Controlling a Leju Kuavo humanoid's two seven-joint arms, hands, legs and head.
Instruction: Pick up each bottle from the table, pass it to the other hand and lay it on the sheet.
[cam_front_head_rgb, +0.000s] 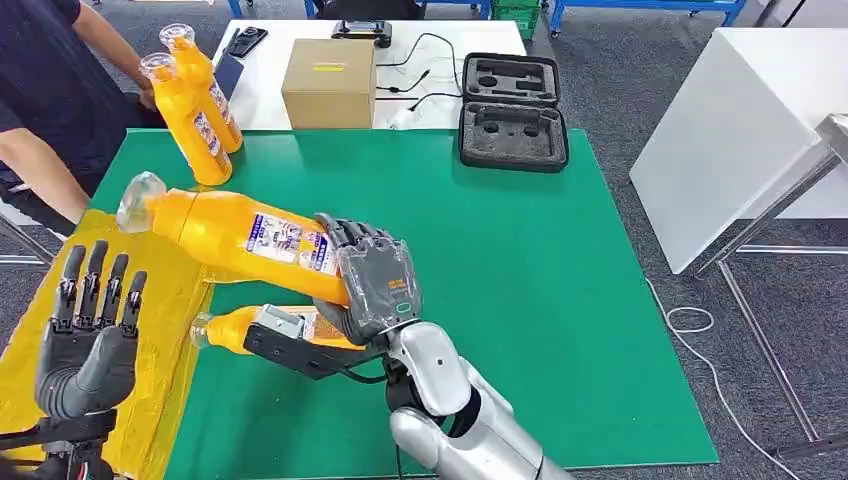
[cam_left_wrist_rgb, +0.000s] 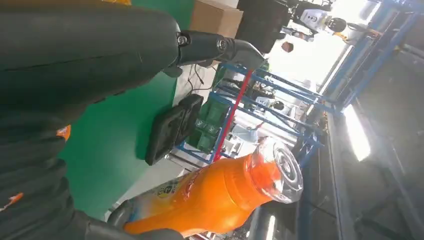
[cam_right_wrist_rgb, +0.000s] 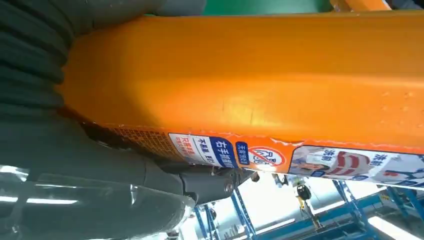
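Note:
My right hand (cam_front_head_rgb: 375, 280) grips an orange bottle (cam_front_head_rgb: 240, 232) by its labelled lower half and holds it level above the table, clear cap pointing left. Close up, the same bottle (cam_right_wrist_rgb: 250, 75) lies across my right hand (cam_right_wrist_rgb: 35, 85). My left hand (cam_front_head_rgb: 88, 335) is open, fingers up, over the yellow sheet (cam_front_head_rgb: 160, 300), a short way from the cap. From the left wrist, the bottle (cam_left_wrist_rgb: 215, 195) and its cap appear beyond my dark fingers (cam_left_wrist_rgb: 75, 50). A second bottle (cam_front_head_rgb: 225, 328) lies at the sheet's right edge under my right arm. Two more bottles (cam_front_head_rgb: 195, 110) stand at the back left.
A person sits at the far left, one hand (cam_front_head_rgb: 146, 97) by the two standing bottles. On the white table behind are a cardboard box (cam_front_head_rgb: 330, 82) and an open black foam case (cam_front_head_rgb: 512, 110). The green mat (cam_front_head_rgb: 520, 260) is bare to the right. A white table (cam_front_head_rgb: 740, 120) stands further right.

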